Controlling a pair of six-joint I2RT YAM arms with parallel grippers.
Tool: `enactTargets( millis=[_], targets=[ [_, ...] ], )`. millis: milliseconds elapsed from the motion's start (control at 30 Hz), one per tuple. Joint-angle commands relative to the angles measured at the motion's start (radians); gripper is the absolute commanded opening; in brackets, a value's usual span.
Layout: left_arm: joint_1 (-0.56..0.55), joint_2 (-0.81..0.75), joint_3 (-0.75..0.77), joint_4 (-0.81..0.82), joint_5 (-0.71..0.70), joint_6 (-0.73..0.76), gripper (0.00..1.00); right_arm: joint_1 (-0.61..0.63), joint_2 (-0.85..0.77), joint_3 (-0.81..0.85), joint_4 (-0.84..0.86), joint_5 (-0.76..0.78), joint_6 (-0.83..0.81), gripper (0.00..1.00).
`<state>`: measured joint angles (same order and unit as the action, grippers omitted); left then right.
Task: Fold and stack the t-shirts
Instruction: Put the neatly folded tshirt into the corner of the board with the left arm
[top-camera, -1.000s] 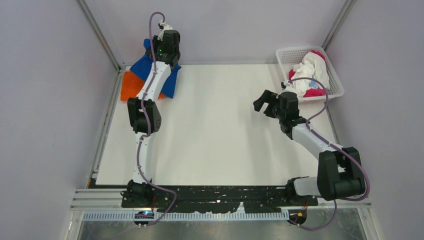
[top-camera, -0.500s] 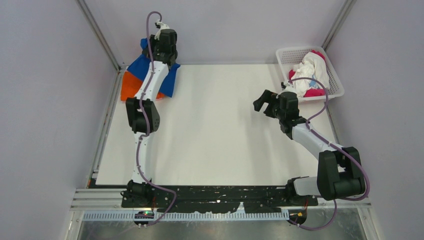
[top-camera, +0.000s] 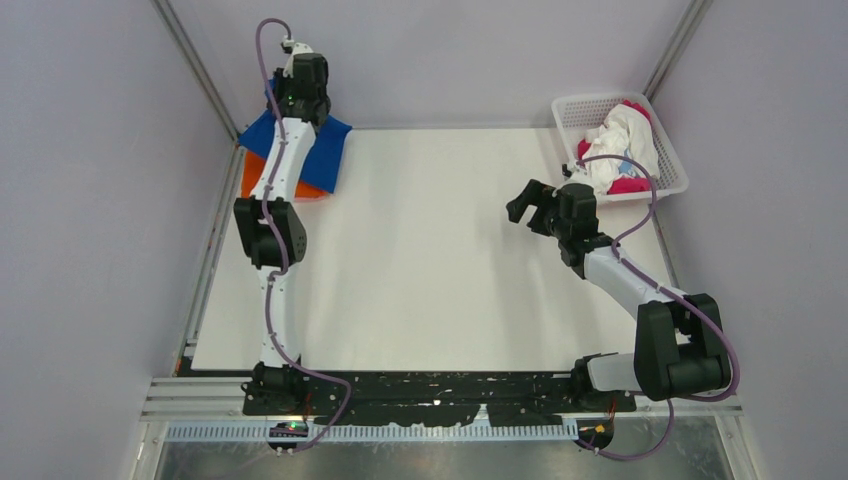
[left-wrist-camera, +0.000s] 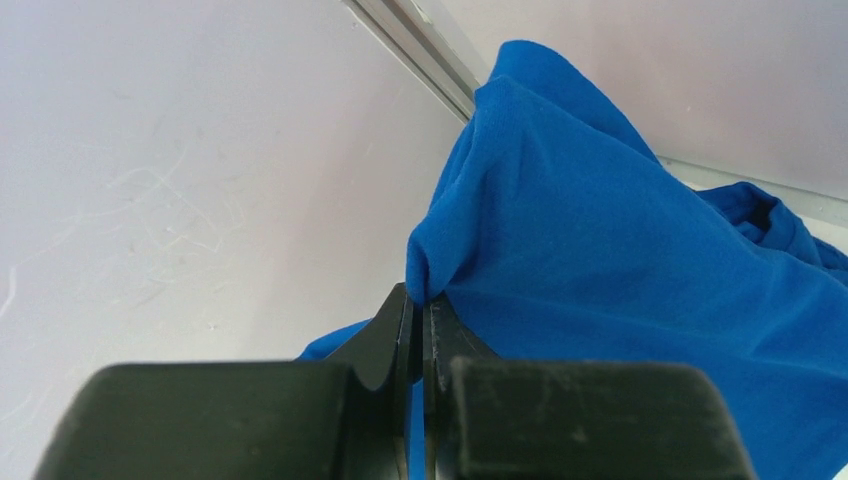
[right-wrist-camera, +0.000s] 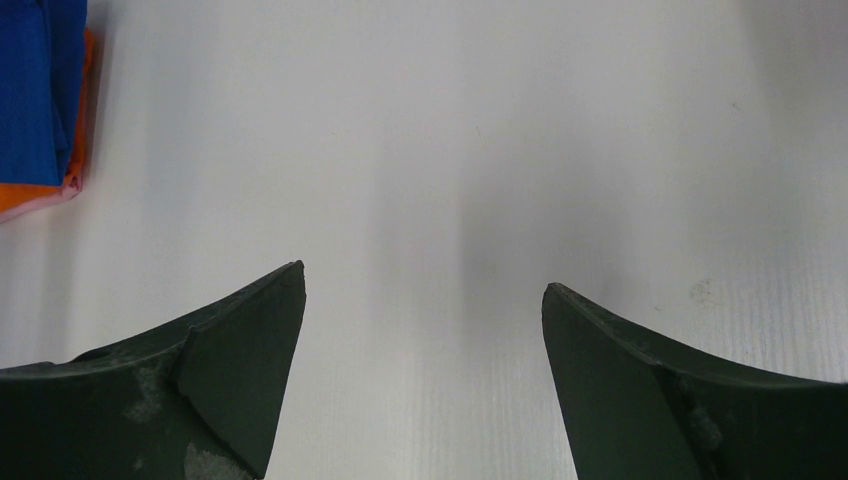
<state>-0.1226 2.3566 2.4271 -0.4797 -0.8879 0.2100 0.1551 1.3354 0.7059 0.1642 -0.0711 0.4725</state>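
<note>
A royal blue t-shirt (top-camera: 325, 150) hangs at the far left corner of the table, draped over a bright orange t-shirt (top-camera: 252, 172). My left gripper (top-camera: 290, 98) is raised near the back wall and shut on a bunched fold of the blue t-shirt (left-wrist-camera: 620, 250); in the left wrist view the cloth is pinched between the closed tips (left-wrist-camera: 418, 300). My right gripper (top-camera: 525, 205) hovers open over the bare table right of centre, with nothing between its fingers (right-wrist-camera: 422, 275). The right wrist view catches the blue t-shirt (right-wrist-camera: 40, 90) and the orange t-shirt (right-wrist-camera: 30, 198) at its left edge.
A white lattice basket (top-camera: 672, 150) stands at the far right corner and holds a crumpled white t-shirt (top-camera: 625, 140) and a magenta one (top-camera: 632, 185). Metal frame posts and grey walls close in the table on the left, back and right.
My left arm has shifted slightly left, carrying the blue t-shirt further over the orange one toward the corner. The right arm has not moved.
</note>
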Motion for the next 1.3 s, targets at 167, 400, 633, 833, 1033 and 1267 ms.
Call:
enactTargets(
  millis=[167, 400, 633, 833, 1033, 1267],
  targets=[
    [0.092, 0.042, 0.034, -0.080, 0.137, -0.187, 0.00, -0.005, 0.009, 0.028, 0.031, 0.004, -0.014, 0.95],
    [0.180, 0.065, 0.039, -0.138, 0.202, -0.315, 0.74, -0.005, 0.031, 0.046, 0.018, -0.015, -0.012, 0.95],
    [0.192, -0.006, -0.005, -0.163, 0.323, -0.390, 1.00, -0.005, 0.023, 0.052, -0.001, -0.033, -0.010, 0.95],
    [0.193, -0.105, -0.056, -0.226, 0.465, -0.483, 1.00, -0.005, -0.015, 0.041, -0.018, -0.043, -0.005, 0.95],
    [0.182, -0.334, -0.272, -0.232, 0.598, -0.620, 1.00, -0.005, -0.134, 0.006, -0.089, -0.031, -0.016, 0.95],
    [0.065, -0.798, -0.889, -0.134, 0.607, -0.722, 1.00, -0.005, -0.331, -0.082, -0.236, -0.018, -0.021, 0.95]
  ],
)
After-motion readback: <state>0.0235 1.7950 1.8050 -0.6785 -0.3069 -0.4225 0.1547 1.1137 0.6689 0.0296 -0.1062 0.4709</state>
